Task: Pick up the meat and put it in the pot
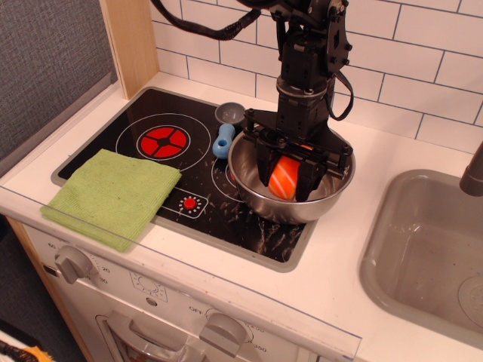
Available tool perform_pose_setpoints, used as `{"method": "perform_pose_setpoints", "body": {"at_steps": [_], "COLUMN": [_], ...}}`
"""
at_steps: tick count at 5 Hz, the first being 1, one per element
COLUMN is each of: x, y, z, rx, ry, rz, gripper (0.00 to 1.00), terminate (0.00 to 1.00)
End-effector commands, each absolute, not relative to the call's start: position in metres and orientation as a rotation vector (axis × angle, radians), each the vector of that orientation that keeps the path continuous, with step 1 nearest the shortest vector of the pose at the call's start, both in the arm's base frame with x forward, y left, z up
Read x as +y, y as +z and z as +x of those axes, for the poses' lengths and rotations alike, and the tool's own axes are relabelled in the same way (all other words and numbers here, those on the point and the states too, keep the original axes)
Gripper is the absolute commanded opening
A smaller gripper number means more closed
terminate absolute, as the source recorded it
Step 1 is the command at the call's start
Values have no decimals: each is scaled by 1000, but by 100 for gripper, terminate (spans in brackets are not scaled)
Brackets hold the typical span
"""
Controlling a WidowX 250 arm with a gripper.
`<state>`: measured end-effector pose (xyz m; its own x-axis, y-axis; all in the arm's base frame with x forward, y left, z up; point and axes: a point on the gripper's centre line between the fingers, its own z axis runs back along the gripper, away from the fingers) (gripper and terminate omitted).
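The meat (285,178), an orange toy salmon nigiri with pale stripes, sits low inside the pot (332,192), a large shiny steel bowl on the right side of the black cooktop (143,113). My gripper (285,181) reaches straight down into the pot. Its two black fingers (262,167) stand on either side of the meat and close against it. The meat's lower edge shows above the pot's near rim.
A small grey-and-blue measuring spoon (226,130) lies just left of the pot. A folded green cloth (113,193) lies at the cooktop's front left. A grey sink (430,249) is to the right. A tiled wall stands behind and a wooden panel (128,41) at back left.
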<state>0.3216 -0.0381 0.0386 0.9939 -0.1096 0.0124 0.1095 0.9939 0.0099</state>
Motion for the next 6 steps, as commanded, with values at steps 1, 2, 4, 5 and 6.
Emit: {"method": "perform_pose_setpoints", "body": {"at_steps": [1, 2, 4, 5, 6], "x": [-42, -40, -32, -32, -32], "y": [47, 63, 119, 119, 119], "z": [321, 320, 302, 302, 302], "rx": [-36, -66, -177, -177, -177], "ry": [-152, -150, -114, -114, -114], "rz": [-7, -8, -85, -85, -85], "gripper": [100, 100, 100, 100, 100], "terminate": [0, 0, 0, 0, 100]}}
